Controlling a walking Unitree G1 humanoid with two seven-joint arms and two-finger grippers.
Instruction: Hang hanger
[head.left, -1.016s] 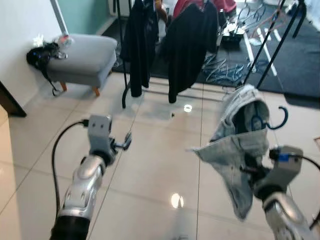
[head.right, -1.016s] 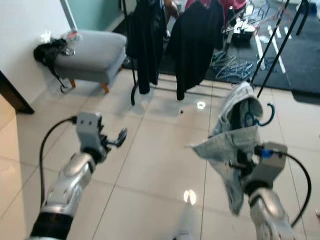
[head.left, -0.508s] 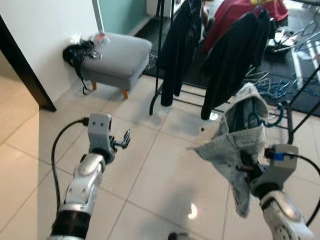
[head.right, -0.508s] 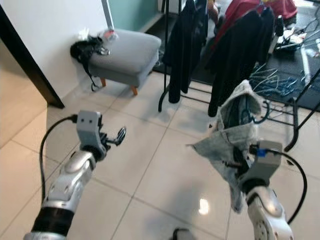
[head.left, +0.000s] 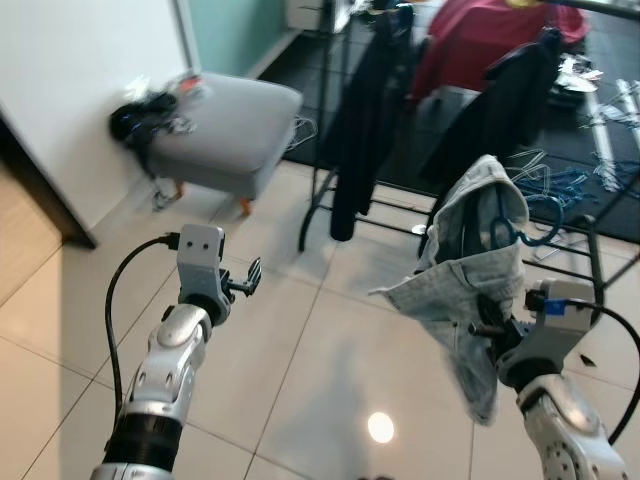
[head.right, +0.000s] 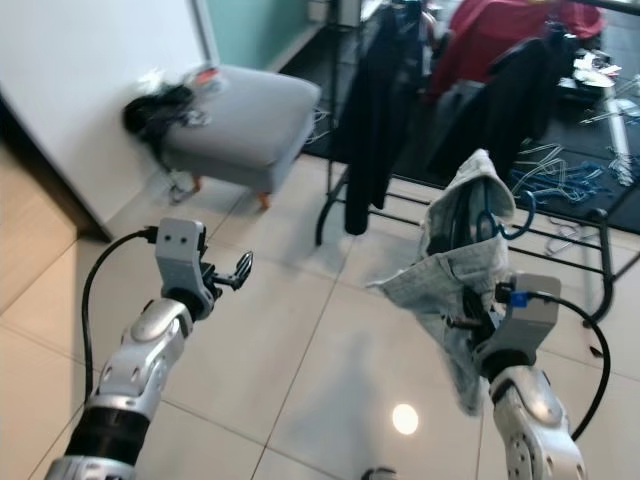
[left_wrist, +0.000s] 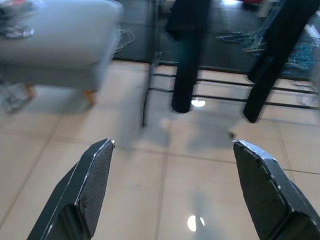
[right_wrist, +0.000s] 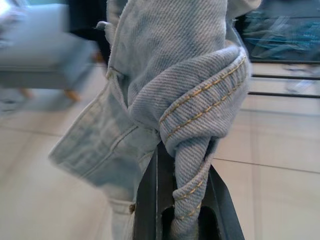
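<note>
Denim garment (head.left: 468, 290) stays clamped in right gripper (head.left: 492, 330).

The room is bright and evenly lit, with a round lamp glare (head.left: 380, 427) mirrored in the glossy floor tiles (head.left: 300, 360) near the robot and a soft shadow lying beneath the arms. Motion blur smears the far left, where the grey footstool (head.left: 215, 120) and the dark clutter on it lose their edges. In the right wrist view the denim (right_wrist: 185, 95) is sharp while everything behind is blurred.
</note>
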